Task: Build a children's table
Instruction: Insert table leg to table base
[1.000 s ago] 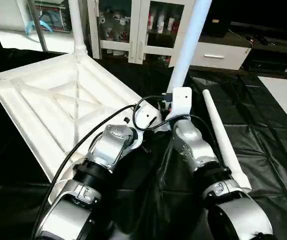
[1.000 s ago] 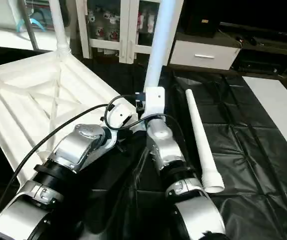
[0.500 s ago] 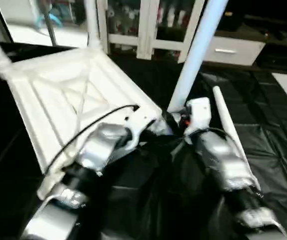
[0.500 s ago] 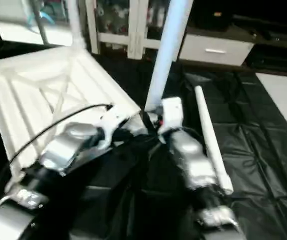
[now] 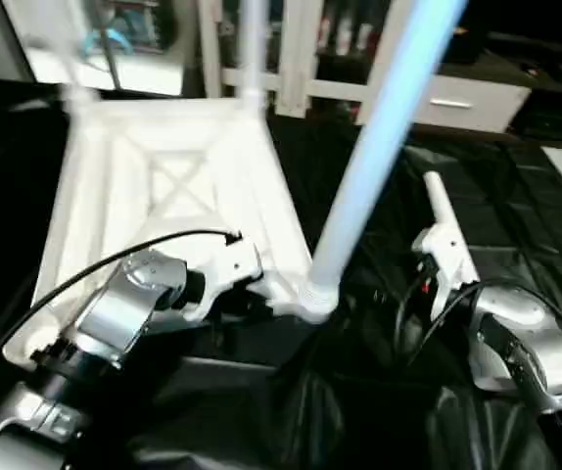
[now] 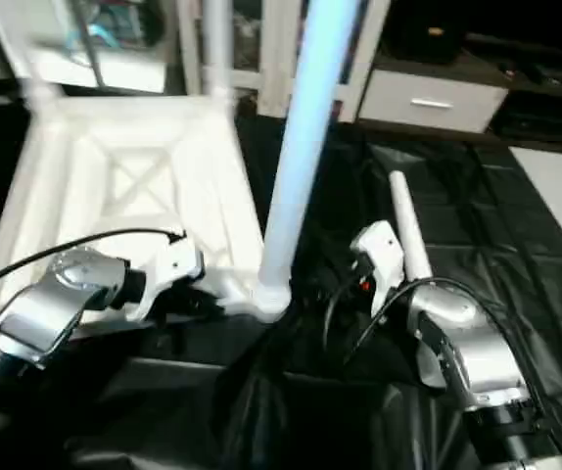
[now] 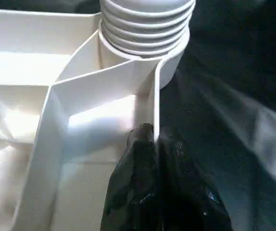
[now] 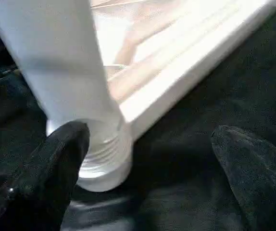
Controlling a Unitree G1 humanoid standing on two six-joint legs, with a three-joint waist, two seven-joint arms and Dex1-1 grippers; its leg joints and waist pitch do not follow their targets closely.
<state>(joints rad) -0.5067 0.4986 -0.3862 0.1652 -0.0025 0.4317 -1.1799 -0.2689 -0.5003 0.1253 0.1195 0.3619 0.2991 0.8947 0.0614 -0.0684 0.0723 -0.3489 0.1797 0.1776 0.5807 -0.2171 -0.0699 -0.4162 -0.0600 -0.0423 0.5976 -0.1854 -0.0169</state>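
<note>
Left gripper (image 7: 155, 144) pinched shut on the tabletop (image 5: 154, 186) rim, right by the corner socket (image 7: 145, 48). Right gripper (image 8: 152, 159) wide open, fingers (image 8: 56, 159) apart near the base of the standing leg (image 5: 379, 147). Tabletop lies underside up on black cloth (image 5: 516, 235); a spare leg (image 5: 447, 235) lies beside the right arm.

Upturned tabletop (image 5: 154, 186) on the work table (image 5: 516, 196), one leg (image 5: 379, 147) upright in its near corner socket (image 5: 310, 299), loose leg (image 5: 447, 230) to the right.
</note>
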